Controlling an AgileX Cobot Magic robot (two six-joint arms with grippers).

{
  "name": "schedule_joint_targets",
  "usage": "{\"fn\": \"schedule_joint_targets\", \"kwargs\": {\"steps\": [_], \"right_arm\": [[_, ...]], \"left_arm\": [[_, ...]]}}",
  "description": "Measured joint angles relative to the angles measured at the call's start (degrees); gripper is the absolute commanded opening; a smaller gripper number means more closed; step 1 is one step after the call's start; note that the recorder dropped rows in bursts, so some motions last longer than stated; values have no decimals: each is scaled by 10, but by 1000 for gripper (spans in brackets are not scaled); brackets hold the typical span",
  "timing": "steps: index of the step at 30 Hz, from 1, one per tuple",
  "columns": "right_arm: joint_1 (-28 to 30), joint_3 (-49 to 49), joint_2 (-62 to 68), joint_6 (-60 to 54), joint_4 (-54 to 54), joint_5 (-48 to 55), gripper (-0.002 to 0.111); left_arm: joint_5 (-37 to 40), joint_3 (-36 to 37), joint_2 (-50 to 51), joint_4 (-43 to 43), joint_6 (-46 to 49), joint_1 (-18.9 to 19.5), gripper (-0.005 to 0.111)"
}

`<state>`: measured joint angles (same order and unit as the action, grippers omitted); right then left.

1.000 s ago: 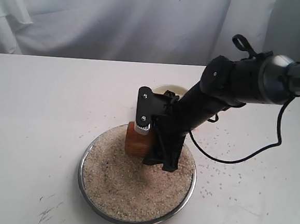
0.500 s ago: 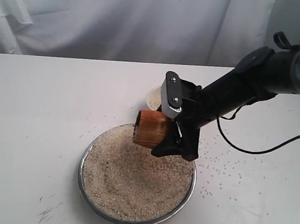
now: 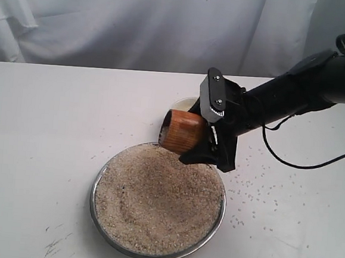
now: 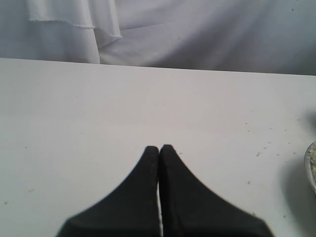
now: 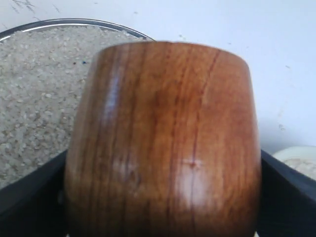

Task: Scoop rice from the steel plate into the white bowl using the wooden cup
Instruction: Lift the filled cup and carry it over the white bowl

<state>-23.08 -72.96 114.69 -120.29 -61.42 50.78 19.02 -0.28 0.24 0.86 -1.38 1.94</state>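
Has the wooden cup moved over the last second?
Yes. The wooden cup has lifted off the rice and shifted toward the white bowl, judged against the steel plate.

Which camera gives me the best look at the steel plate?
The exterior view: nearly the whole round steel plate shows, filled with rice. The right wrist view gives only an arc of its rim and some rice behind the wooden cup. The left wrist view catches just a sliver at the picture's edge.

Rice (image 3: 155, 202) in steel plate (image 3: 93, 205), white bowl (image 3: 184, 103) behind, wooden cup (image 3: 183, 131) btwn
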Motion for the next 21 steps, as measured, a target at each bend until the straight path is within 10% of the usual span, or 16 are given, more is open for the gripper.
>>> {"fn": "schedule_joint_targets", "kwargs": {"steps": [21], "right_arm": [[18, -72, -3, 61, 70, -168, 0]], "left_arm": [[0, 0, 0, 0, 0, 0, 0]]}}
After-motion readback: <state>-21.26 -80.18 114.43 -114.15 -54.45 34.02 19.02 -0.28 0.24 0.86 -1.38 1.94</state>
